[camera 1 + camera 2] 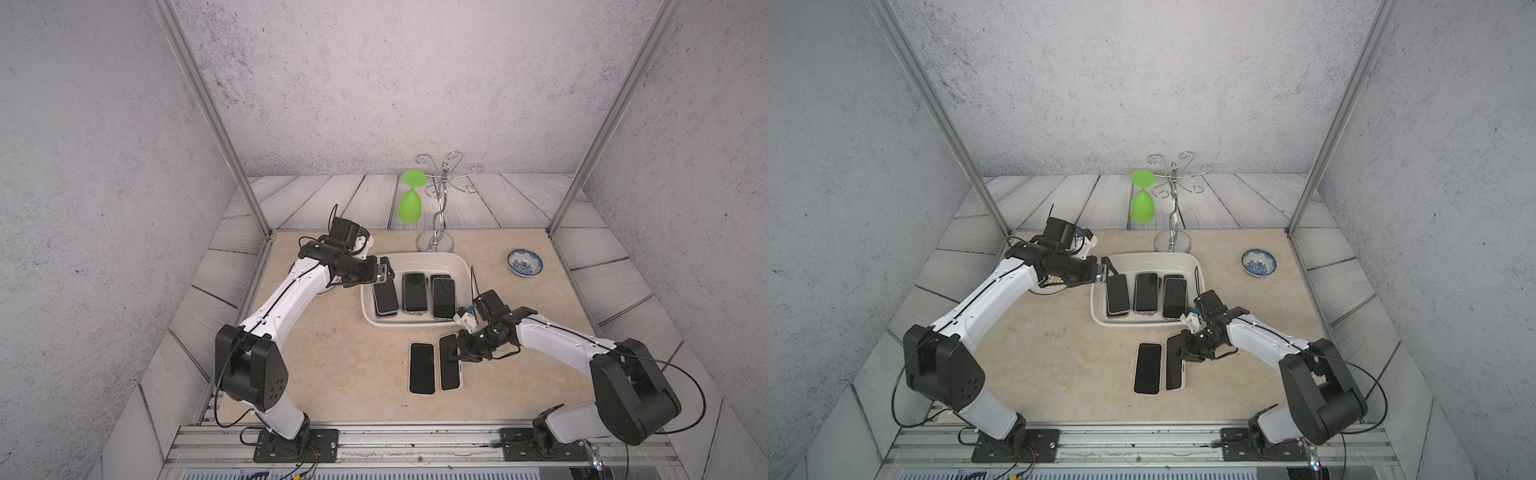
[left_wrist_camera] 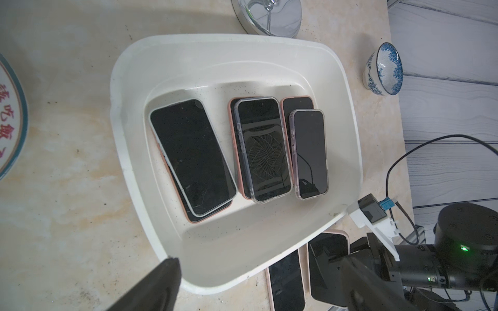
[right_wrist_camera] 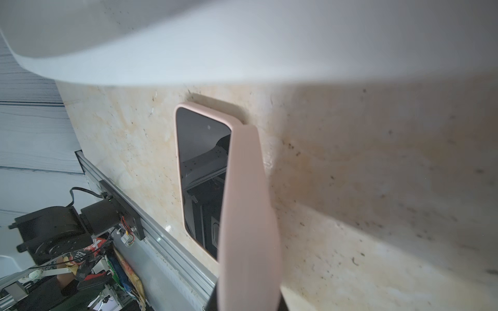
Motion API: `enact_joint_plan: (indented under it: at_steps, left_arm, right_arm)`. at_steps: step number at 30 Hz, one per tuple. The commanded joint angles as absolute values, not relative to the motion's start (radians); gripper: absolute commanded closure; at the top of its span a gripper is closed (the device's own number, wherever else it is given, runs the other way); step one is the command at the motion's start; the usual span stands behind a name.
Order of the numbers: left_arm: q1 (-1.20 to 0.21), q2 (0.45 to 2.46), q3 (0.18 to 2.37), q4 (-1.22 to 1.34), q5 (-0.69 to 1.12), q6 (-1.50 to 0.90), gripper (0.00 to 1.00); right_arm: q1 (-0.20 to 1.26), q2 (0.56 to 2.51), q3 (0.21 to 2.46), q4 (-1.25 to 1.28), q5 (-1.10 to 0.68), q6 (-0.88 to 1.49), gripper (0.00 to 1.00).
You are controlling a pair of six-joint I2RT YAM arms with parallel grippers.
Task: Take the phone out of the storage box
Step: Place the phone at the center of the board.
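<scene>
Placement seems the aim: your right gripper (image 1: 456,356) clamps a pink-cased phone (image 1: 449,379), tilted on edge over the beige stone surface (image 1: 332,365) just outside the front wall of the shallow white plastic storage box (image 1: 415,325), while your left gripper (image 1: 383,272) hangs spread wide over its left end.

Storage box (image 2: 140,80) below left gripper (image 1: 385,269) was smooth white plastic, dull sheen, dirt-specked; held phone (image 3: 248,215) in right gripper (image 1: 455,357) showed matt pink case, rubbery-looking; lying phone (image 3: 202,175) just beside that gripper had glossy black glass, mirror-like; tabletop (image 3: 377,175) looked smooth, marble-patterned.
</scene>
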State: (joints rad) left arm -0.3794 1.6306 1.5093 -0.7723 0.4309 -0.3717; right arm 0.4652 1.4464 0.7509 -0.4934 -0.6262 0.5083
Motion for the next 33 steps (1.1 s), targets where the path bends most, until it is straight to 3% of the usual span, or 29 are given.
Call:
enact_joint_plan:
  at_steps: [1,22,23,28,31,33]
  left_arm:
    - [-0.380,1.641,1.500,-0.765,0.416,-0.356,0.02]
    - [-0.380,1.662,1.475,-0.760,0.412,-0.360,0.01]
    - [-0.381,1.661,1.474,-0.759,0.413,-0.359,0.01]
    - [-0.381,1.667,1.471,-0.759,0.416,-0.359,0.01]
    - [-0.380,1.675,1.470,-0.761,0.415,-0.361,0.01]
    - [-0.380,1.680,1.472,-0.763,0.416,-0.360,0.01]
  right_arm:
    - [0.462,1.465,0.729,-0.455,-0.685,0.536,1.00]
    - [0.461,1.433,0.621,-0.510,-0.672,0.534,1.00]
    - [0.462,1.432,0.617,-0.511,-0.672,0.533,0.97]
    - [0.461,1.440,0.612,-0.526,-0.661,0.515,0.61]
    - [0.461,1.429,0.628,-0.563,-0.623,0.499,0.48]
    - [0.460,1.424,0.641,-0.587,-0.614,0.486,0.46]
